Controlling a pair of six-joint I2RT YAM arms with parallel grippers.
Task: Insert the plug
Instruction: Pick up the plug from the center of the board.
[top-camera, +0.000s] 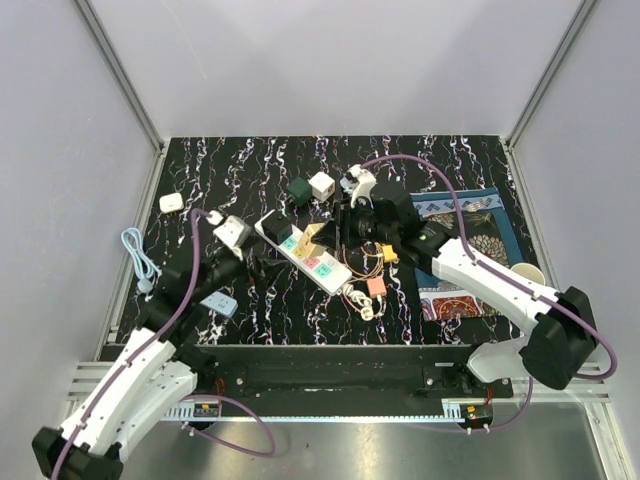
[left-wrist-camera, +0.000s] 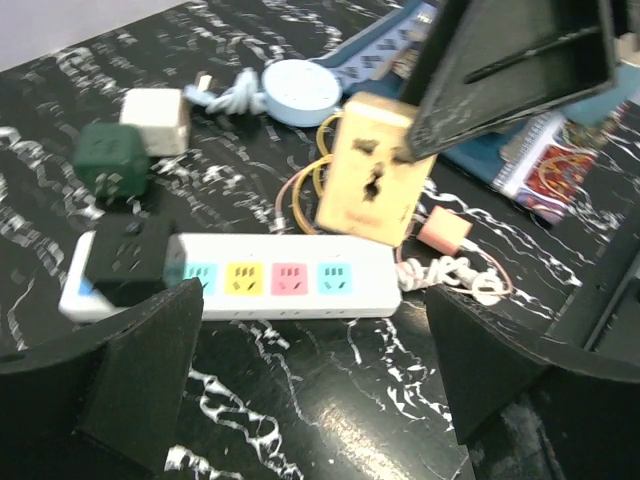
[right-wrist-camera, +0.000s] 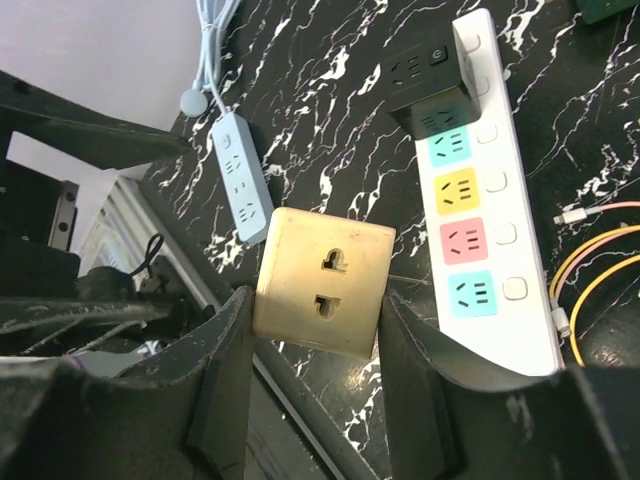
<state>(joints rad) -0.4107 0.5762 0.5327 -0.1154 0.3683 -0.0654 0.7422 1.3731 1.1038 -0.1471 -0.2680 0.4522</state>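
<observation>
Right gripper (right-wrist-camera: 318, 300): matte black fingers clamped on two opposite sides of the plug cube (right-wrist-camera: 322, 275). Left gripper (left-wrist-camera: 310, 370): jaws spread wide, nothing between them.

By size we note:
- Table (top-camera: 200, 165): glossy black, white marble veining.
- Power strip (left-wrist-camera: 300, 300): long white plastic bar with four socket faces in teal, yellow, pink and teal. A black cube adapter (left-wrist-camera: 127, 260) sits at one end.
- Plug cube: smooth cream-tan, rounded edges, two slotted openings on the face we see. It is tilted and sits at 8 o'clock of the strip in the right wrist view, in no socket.
</observation>
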